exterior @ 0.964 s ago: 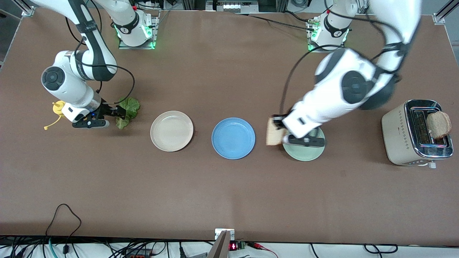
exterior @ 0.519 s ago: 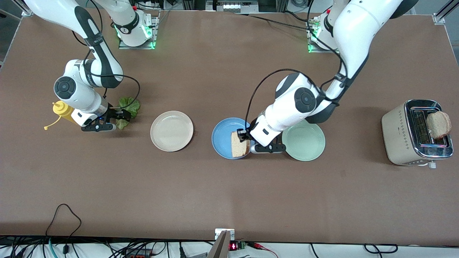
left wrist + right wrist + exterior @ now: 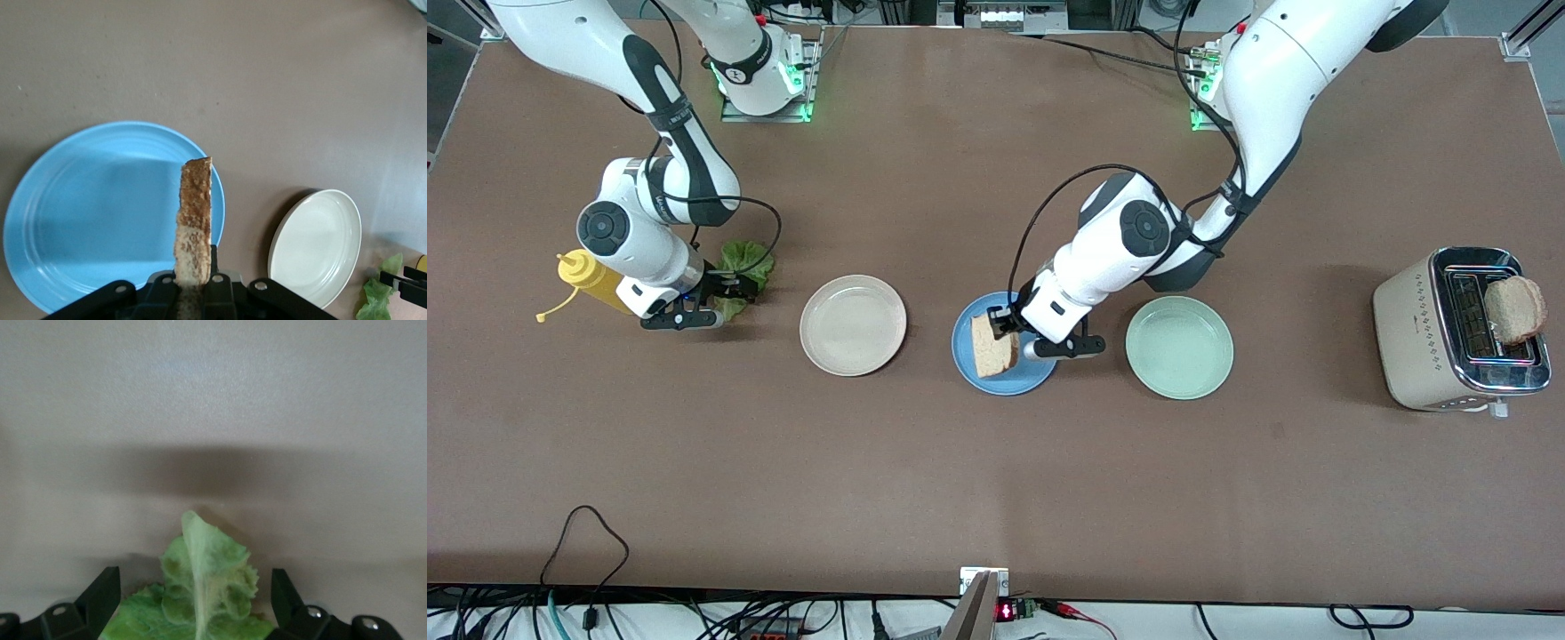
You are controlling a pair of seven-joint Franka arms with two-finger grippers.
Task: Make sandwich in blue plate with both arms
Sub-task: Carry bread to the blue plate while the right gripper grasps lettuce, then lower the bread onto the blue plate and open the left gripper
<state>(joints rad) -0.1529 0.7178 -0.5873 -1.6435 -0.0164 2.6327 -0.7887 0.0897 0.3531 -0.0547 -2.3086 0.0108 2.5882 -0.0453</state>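
The left hand (image 3: 1003,322) is clamped on a slice of bread (image 3: 995,345), which it holds on edge over the blue plate (image 3: 1007,377) at the middle of the worktop (image 3: 996,471); in the left wrist view the slice (image 3: 193,230) rises upright from between the closed fingers above the plate (image 3: 87,213). The right hand (image 3: 725,286) sits low over the lettuce leaf (image 3: 749,260) toward the right arm's end of the worktop, its fingers (image 3: 100,593) spread apart on either side of the leaf (image 3: 203,587). A yellow squeeze bottle (image 3: 589,276) lies just beside that hand. A cream-white plate (image 3: 853,324) and a pale green plate (image 3: 1179,347) flank the blue plate. A toaster (image 3: 1458,329) toward the left arm's end carries a second slice (image 3: 1515,309).
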